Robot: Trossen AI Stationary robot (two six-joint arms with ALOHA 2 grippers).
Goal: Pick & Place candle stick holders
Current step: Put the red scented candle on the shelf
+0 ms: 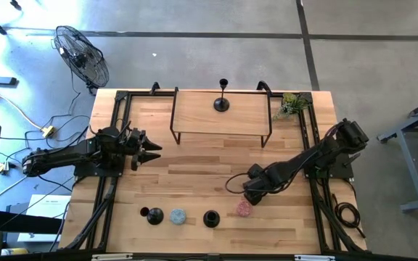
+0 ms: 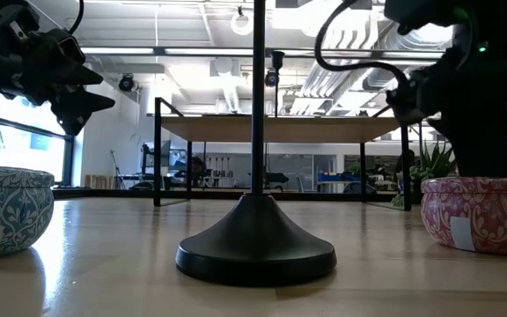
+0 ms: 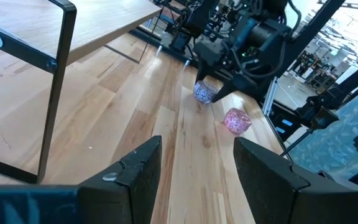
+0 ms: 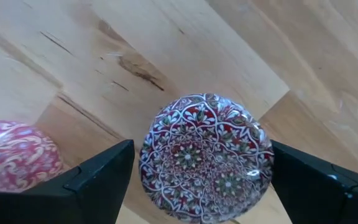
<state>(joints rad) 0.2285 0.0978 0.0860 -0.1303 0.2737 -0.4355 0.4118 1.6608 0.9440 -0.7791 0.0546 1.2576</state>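
Note:
One black candle stick holder (image 1: pixel 222 101) stands by its round base on the wooden riser at the far middle. A second one (image 1: pixel 210 217) (image 2: pixel 255 251) stands on its base near the table's front edge. A small black thing (image 1: pixel 144 212) at the front left may be a third. My right gripper (image 1: pixel 251 194) (image 4: pixel 201 149) points down, open, with one finger on either side of a round patterned tin (image 4: pixel 207 158) (image 3: pixel 204 92). I cannot tell whether the fingers touch it. My left gripper (image 1: pixel 153 151) (image 3: pixel 197 168) waits open and empty at the table's left.
A pink tin (image 1: pixel 244 208) (image 4: pixel 14 155) (image 2: pixel 478 211) sits just in front of my right gripper. A blue tin sits at the front left. The riser (image 1: pixel 194 109) spans the far middle, and a small plant (image 1: pixel 292 105) stands at the far right.

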